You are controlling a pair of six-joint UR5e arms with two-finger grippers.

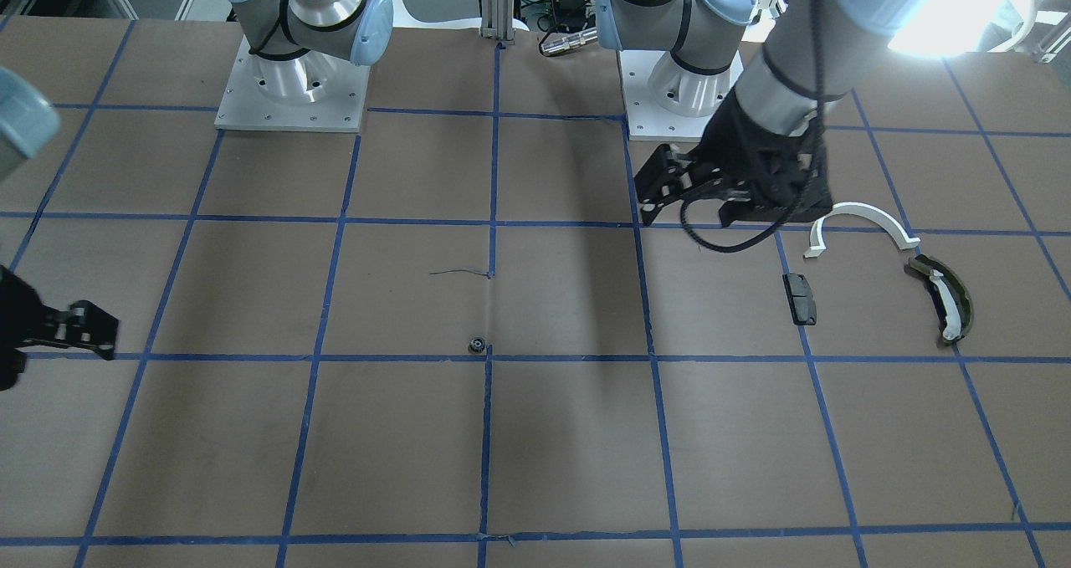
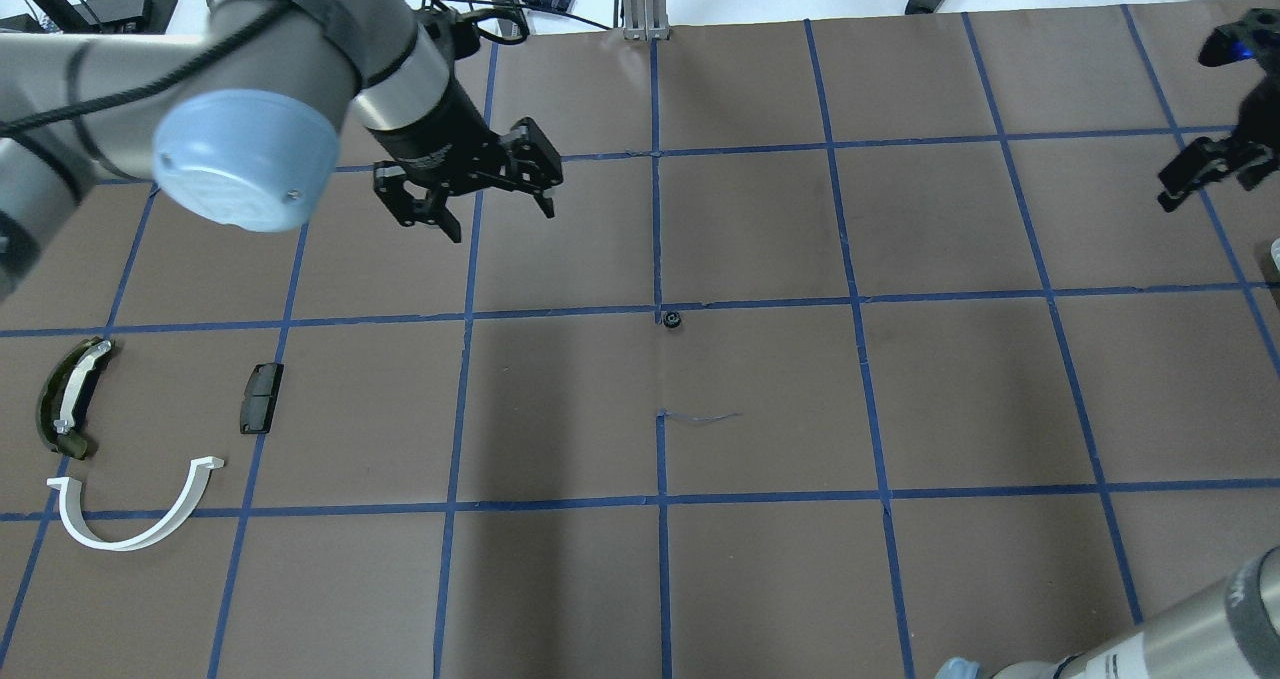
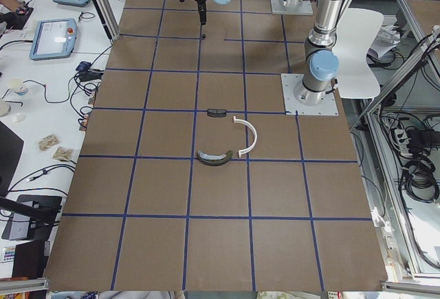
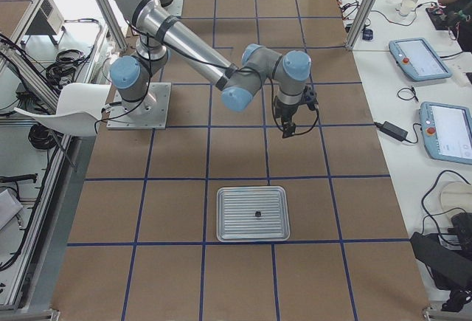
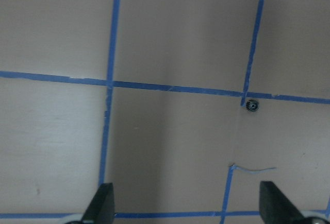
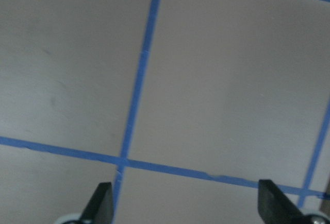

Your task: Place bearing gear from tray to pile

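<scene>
One bearing gear [image 2: 673, 319]: small, black, toothed; lies on the bench [image 2: 950, 409], just beside a crossing of blue tape lines [image 2: 760, 305] at mid-bench; off the tray [image 4: 253, 190]; well apart from the pile [image 2: 160, 439]; touched by neither gripper.

One tray: ribbed metal, at the bench end on the robot's right; shows in the right side view only; carries one small dark part [image 4: 257, 213], too small to identify.

One pile of three loose parts, none touching: white half-ring arc [image 1: 862, 209]; olive-green curved piece [image 1: 945, 300] with white insert; small black rectangular block [image 1: 800, 298], nearest the gear.

Left gripper [image 2: 497, 221]: released, fingers spread wide, nothing between them; hangs above the bench, clear of both pile and gear; has the gear in sight of its wrist camera.

Right gripper [image 6: 186, 203]: likewise released and empty; hangs over bare bench and tape lines on the robot's right side, well apart from the gear.
</scene>
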